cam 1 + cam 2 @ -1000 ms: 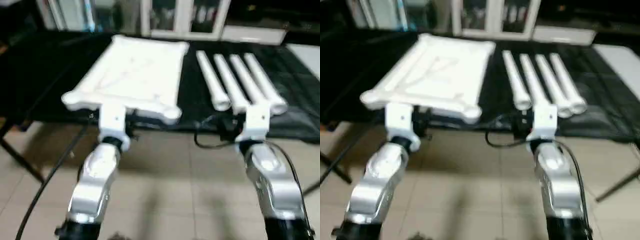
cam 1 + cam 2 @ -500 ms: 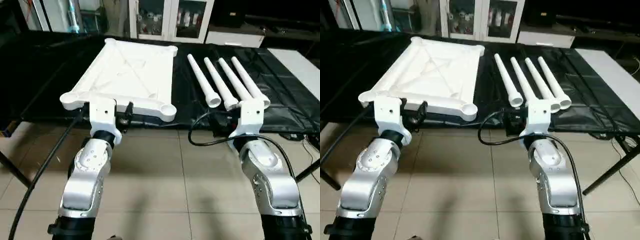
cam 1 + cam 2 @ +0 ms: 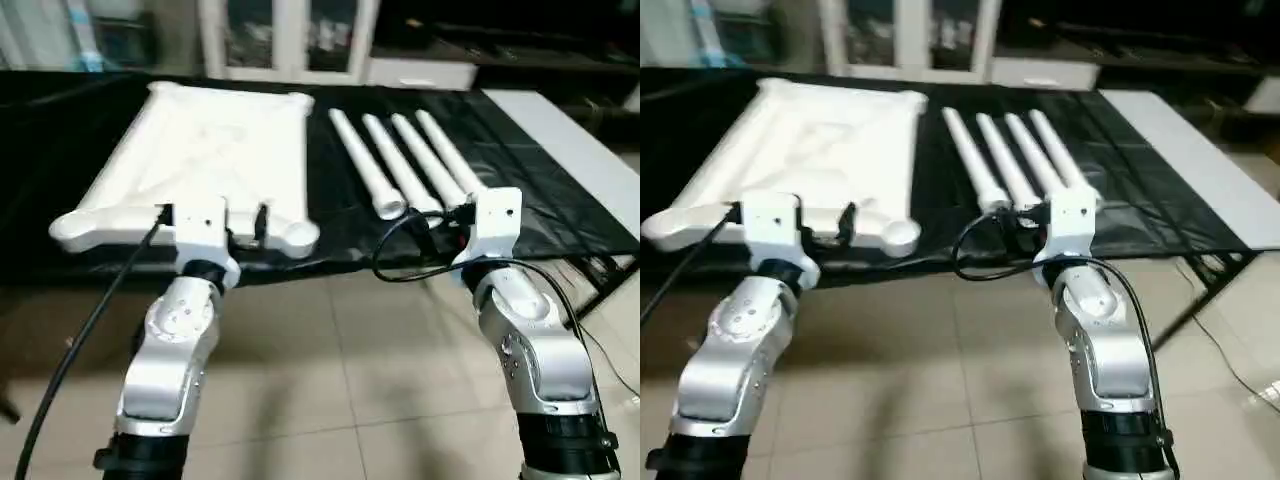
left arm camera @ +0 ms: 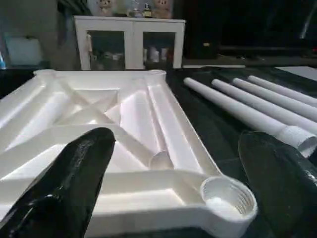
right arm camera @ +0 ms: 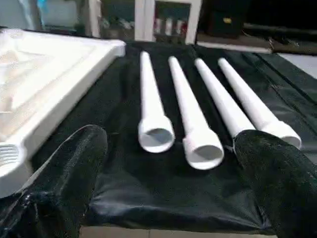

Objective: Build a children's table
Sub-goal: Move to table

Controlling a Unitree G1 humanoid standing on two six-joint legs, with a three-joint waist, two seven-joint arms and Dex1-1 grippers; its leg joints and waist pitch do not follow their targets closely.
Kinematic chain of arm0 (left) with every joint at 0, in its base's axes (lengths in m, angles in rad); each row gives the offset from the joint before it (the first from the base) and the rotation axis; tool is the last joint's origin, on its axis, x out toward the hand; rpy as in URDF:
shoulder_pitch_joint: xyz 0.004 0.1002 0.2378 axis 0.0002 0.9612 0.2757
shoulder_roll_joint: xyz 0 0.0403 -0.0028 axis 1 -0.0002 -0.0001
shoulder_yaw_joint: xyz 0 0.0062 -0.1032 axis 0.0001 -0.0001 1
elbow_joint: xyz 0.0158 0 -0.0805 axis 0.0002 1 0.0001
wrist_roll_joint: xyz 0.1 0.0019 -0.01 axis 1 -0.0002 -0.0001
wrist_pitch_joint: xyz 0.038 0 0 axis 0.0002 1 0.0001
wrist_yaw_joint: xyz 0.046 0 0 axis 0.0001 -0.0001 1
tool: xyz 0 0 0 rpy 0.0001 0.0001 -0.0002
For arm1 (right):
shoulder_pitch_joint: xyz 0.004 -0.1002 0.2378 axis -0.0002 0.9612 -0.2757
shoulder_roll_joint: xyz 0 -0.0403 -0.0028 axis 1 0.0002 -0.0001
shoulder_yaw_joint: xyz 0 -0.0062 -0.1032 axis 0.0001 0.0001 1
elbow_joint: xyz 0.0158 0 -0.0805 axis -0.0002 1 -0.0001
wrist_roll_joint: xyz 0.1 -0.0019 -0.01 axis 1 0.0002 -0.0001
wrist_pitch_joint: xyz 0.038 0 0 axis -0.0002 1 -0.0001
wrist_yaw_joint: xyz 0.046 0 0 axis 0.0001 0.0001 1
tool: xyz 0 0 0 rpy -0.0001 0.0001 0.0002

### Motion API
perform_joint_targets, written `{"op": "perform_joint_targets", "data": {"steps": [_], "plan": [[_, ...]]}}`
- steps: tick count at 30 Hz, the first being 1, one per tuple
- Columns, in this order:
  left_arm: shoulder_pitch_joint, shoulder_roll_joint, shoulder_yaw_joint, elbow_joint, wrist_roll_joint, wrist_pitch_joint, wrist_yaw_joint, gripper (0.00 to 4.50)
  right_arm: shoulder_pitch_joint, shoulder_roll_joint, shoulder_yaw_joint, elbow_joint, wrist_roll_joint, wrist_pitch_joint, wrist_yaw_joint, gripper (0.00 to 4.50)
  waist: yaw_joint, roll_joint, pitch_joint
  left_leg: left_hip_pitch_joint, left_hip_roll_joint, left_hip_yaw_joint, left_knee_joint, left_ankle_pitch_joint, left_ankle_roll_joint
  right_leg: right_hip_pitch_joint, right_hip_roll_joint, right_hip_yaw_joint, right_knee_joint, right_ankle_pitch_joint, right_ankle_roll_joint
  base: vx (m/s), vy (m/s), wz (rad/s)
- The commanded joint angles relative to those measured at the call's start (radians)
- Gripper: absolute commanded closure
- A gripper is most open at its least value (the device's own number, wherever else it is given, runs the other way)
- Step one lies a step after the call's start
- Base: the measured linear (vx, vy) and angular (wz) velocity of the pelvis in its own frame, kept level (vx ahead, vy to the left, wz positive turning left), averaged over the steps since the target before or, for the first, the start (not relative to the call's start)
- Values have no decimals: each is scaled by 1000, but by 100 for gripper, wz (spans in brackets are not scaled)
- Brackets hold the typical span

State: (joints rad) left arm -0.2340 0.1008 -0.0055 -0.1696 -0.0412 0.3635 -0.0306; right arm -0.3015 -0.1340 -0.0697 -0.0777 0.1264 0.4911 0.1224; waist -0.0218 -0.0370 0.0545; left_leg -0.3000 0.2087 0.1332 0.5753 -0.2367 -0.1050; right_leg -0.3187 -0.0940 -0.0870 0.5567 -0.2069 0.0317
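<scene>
Both grippers stand with fingers spread wide and nothing between them. Left gripper (image 4: pixel 173 193) hovers at the near edge of the black-draped tabletop (image 3: pixel 560 215), facing a threaded corner socket (image 4: pixel 228 196) of the white table top (image 3: pixel 215 160), which lies ribbed side up. Right gripper (image 5: pixel 171 186) faces the flared near ends of four white legs (image 5: pixel 193 111), lying side by side just right of the top. Beyond stands a white glass-door cabinet (image 4: pixel 131 44).

Two silver jointed forearms, white boxy wrist blocks behind each gripper, left gripper (image 4: pixel 168 188), right gripper (image 5: pixel 171 186), black rounded fingers (image 4: pixel 74 173), black cables looping off wrists
</scene>
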Motion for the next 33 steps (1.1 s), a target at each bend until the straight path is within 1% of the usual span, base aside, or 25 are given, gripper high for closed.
{"op": "perform_joint_targets", "data": {"steps": [1, 5, 7, 8, 9, 10, 11, 12, 13, 14, 15, 16, 17, 18, 19, 20, 21, 22, 23, 24, 28, 29, 31, 32, 33], "plan": [[-13, 2, 3, 6, 13, 7, 2, 4, -9, -4, 7, -1, 10, -7, 10, 0, 9, 20, -82, 9, -27, 25, -79, -164, 130, 62, 0, 20, -46, -210, -224, 176, -20, 4], [-15, 0, -4, 9, 15, 7, -2, 4, -8, -6, 14, -5, 7, -6, 16, 0, 18, 15, -98, 18, -67, 19, -40, 148, 296, 94, 31, 25, -4, 104, -278, 206, -10, 7], [-15, 4, -2, 7, 16, 8, 0, 4, -6, -4, 14, -4, 6, -7, 17, 0, 11, 21, -102, 88, -60, -17, -29, 329, 389, 51, 57, 10, 33, 155, -240, 223, -10, 11], [-15, 7, 1, 5, 17, 11, 1, 4, -4, -4, 21, -2, -2, -11, 16, 0, -7, 8, -97, 169, -29, -80, -8, 453, 502, -32, 37, 18, 68, 62, -143, 198, -40, 11], [-14, 8, 1, 4, 17, 11, 1, 4, -4, -5, 23, -2, -4, -12, 15, 0, -7, 8, -97, 169, -29, -80, -8, 453, 502, -32, 37, 18, 68, 62, -143, 198, -40, 11], [-13, 9, 2, 2, 17, 12, 1, 4, -3, -4, 27, -1, -7, -11, 15, 0, 13, -16, -87, 89, -107, -46, 26, 419, 489, 56, 36, 60, 52, 110, -122, 213, -41, 0], [-12, 11, 1, -1, 19, 14, 0, 4, -2, -2, 32, 1, -11, -13, 16, 0, 97, -65, -83, -178, -204, -6, 151, 134, 501, 279, -24, 158, -4, 301, -105, 213, 44, 30], [-11, 12, 0, -2, 19, 15, -1, 4, -2, -1, 34, 2, -11, -15, 16, 0, 123, -21, -66, -212, -106, -44, 181, -60, 382, 271, -161, 204, -27, 566, -102, 213, 44, 30], [-11, 12, 0, -3, 21, 15, -1, 4, -2, -2, 42, 3, -17, -19, 21, 0, 122, -22, -66, -210, -68, -60, 170, -62, 321, 259, -148, 172, -28, 656, -92, 159, 128, 89], [-10, 12, 0, -4, 22, 15, -2, 4, -2, -2, 46, 2, -19, -20, 22, 0, 110, 13, -71, -181, -76, -45, 59, 143, 329, 273, -2, 17, 21, 657, 12, -14, 141, 87], [-9, 13, 0, -4, 23, 15, -2, 4, -1, -2, 48, 0, -20, -19, 23, 0, 33, 99, -78, 64, -65, -182, 34, 240, 490, 33, 107, -88, 157, 21, 66, -14, 141, 87], [-9, 13, 0, -5, 24, 15, -3, 4, -1, -1, 49, -1, -20, -19, 23, 0, 6, 99, -93, 85, -43, -281, 13, 397, 672, -11, 118, -78, 232, -240, 56, 0, 0, 0], [-7, 13, 1, -8, 24, 16, -4, 4, 1, 0, 50, -6, -20, -17, 22, 0, 40, 83, -90, 108, -2, -324, 38, 403, 741, -91, 76, -14, 244, -343, 34, 151, -101, 29], [-7, 14, 1, -8, 25, 17, -4, 4, 3, 2, 49, -9, -17, -16, 21, 0, 41, 65, -85, 87, 2, -299, 32, 268, 631, -116, 67, 31, 262, -235, 51, 151, -101, 29], [-7, 15, 1, -8, 25, 17, -5, 4, 4, 3, 48, -11, -16, -16, 20, 0, 42, 60, -79, 73, -15, -290, 19, 261, 588, -117, 68, 43, 262, -176, 64, 187, -41, 77], [-6, 16, 1, -10, 24, 19, -6, 4, 7, 7, 40, -13, -11, -11, 12, 0, 38, 15, -64, 47, 32, -203, -18, 206, 470, -134, 30, 82, 238, -5, 41, 159, -65, 42], [-6, 16, 1, -10, 24, 19, -7, 4, 8, 7, 38, -14, -10, -10, 9, 0, 68, -12, -33, 3, -11, -117, -55, -13, 454, -97, 12, 110, 125, 73, -15, 159, -65, 42], [-8, 16, -1, -7, 23, 18, -11, 4, 10, 6, 33, -14, -12, -8, 3, 0, 76, -47, -18, -29, -55, -56, -35, -133, 415, -73, -3, 158, 22, -36, 5, 135, -129, 41], [-8, 16, -3, -6, 22, 19, -13, 4, 11, 5, 30, -16, -13, -6, 2, 0, 99, -73, -37, -8, -146, -9, 93, -202, 336, -52, -20, 236, -49, -307, 48, 144, -133, 47], [-10, 16, -7, -5, 21, 19, -16, 4, 14, 4, 26, -17, -14, -5, 2, 0, 115, -60, -37, -45, -143, -36, 176, -138, 205, 41, -90, 302, -61, -713, -57, 144, -133, 47], [-16, 12, -16, 5, 15, 21, -39, 4, 29, -3, 20, -30, -29, -1, -17, 0, 116, -11, -44, -97, -106, -77, 166, -34, 105, 113, -71, 293, -51, -329, -339, 150, -29, 18], [-18, 11, -19, 9, 12, 19, -46, 4, 35, -4, 15, -39, -30, 4, -25, 0, 116, 7, -41, -102, -78, -84, 117, 5, 92, 114, -41, 249, -49, -271, -367, 159, 100, 14], [-19, 11, -23, 13, 8, 17, -52, 4, 42, -6, 11, -48, -33, 18, -32, 0, 96, 76, -56, -4, -13, -108, -33, 25, 127, 43, 53, 108, 4, -247, -240, 160, 134, 11], [-20, 8, -26, 16, 5, 16, -59, 4, 52, -3, 2, -61, -31, 31, -42, 0, 49, 104, -66, 110, 118, -174, -64, -193, 101, -92, 52, 72, 153, -284, -123, 199, 167, 4], [-19, 6, -28, 17, 5, 16, -62, 4, 56, 0, -5, -68, -27, 41, -49, 0, 57, 81, -80, 137, 140, -160, -59, -202, 49, -110, 39, 54, 186, -245, -59, 199, 167, 4]]}}
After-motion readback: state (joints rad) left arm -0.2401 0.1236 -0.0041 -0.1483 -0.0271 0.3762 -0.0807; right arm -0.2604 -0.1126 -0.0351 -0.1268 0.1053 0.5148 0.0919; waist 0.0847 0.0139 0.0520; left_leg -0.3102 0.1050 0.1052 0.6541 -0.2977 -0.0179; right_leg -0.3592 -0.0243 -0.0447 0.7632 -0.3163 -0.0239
